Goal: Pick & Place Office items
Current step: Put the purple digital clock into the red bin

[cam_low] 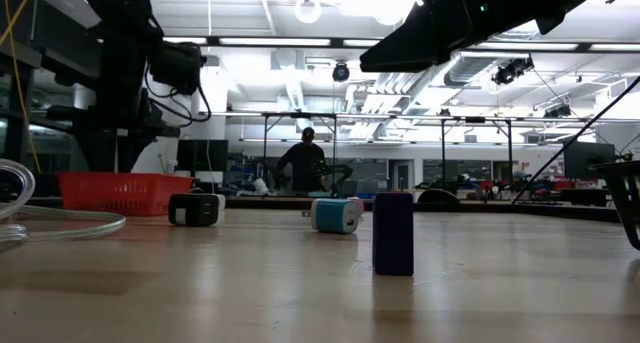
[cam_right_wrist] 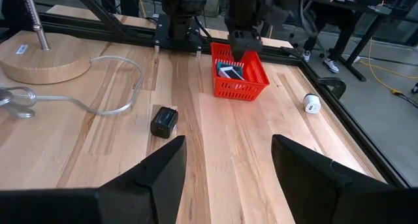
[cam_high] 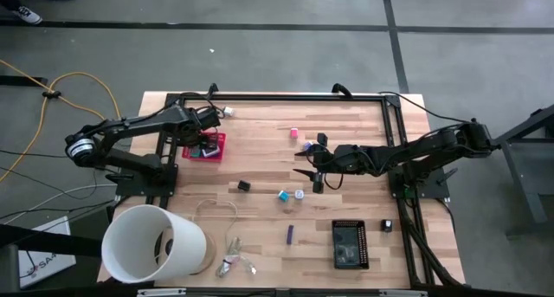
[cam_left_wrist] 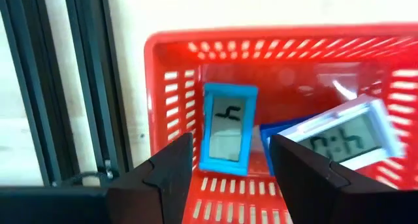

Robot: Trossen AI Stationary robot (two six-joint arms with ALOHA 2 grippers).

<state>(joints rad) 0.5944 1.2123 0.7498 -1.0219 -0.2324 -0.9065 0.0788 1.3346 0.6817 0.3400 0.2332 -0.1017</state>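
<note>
High cam straight down on desk (cam_high: pixel 260 158); low cam level across it; both wrist cams see red basket (cam_left_wrist: pixel 274 48).

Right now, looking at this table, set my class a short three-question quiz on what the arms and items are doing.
1. True or false: the left gripper hangs open over the red basket.
2. Which lies in the basket? A) a purple block B) a blue clock C) a black charger
3. Fill in: the right gripper is open and holds ____.

Key:
1. True; its fingers stand apart above the basket and grip nothing.
2. B; a second clock leans beside it. The purple block and black charger are out on the table.
3. Nothing; it hovers over bare wood mid-table.
</note>
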